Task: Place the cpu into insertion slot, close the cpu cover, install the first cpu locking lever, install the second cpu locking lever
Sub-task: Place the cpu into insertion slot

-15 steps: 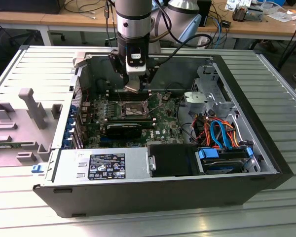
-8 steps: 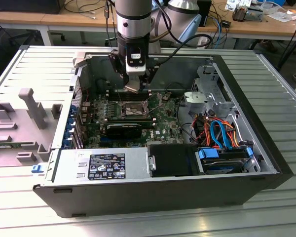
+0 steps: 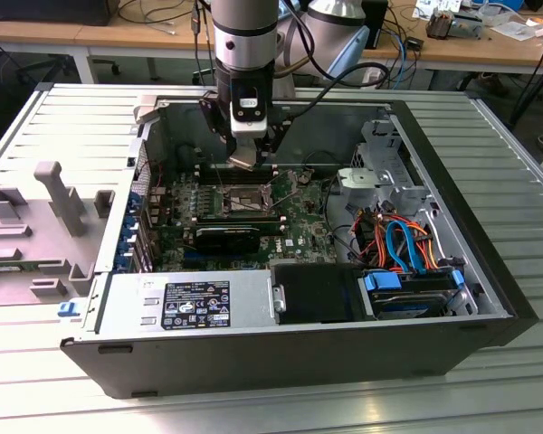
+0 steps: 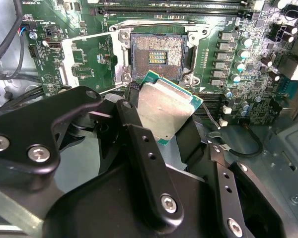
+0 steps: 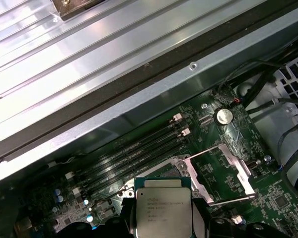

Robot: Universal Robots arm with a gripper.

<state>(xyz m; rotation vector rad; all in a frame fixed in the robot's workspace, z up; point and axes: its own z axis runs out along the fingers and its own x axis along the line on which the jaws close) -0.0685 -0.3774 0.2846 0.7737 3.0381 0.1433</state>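
Observation:
My gripper (image 3: 243,152) is shut on the cpu (image 3: 242,163), a small square chip with a silver-grey top, and hangs inside the open computer case. In both wrist views the cpu (image 4: 166,106) (image 5: 161,208) sits tilted between black fingers (image 4: 131,124), just above and to one side of the insertion slot (image 4: 158,57). The slot (image 3: 242,197) is a dark square socket with bare contacts showing. The cpu cover (image 4: 84,59) (image 5: 223,171), a thin silver frame, is flipped open beside the slot. A thin wire locking lever (image 4: 154,23) runs along the slot's edge.
Long black memory slots (image 5: 134,153) lie close to the socket. A black card (image 3: 231,237) and a silver power supply (image 3: 190,303) sit nearer the case front. Blue and orange cables (image 3: 403,242) fill the exterior view's right. A grey fixture (image 3: 45,217) stands outside the case.

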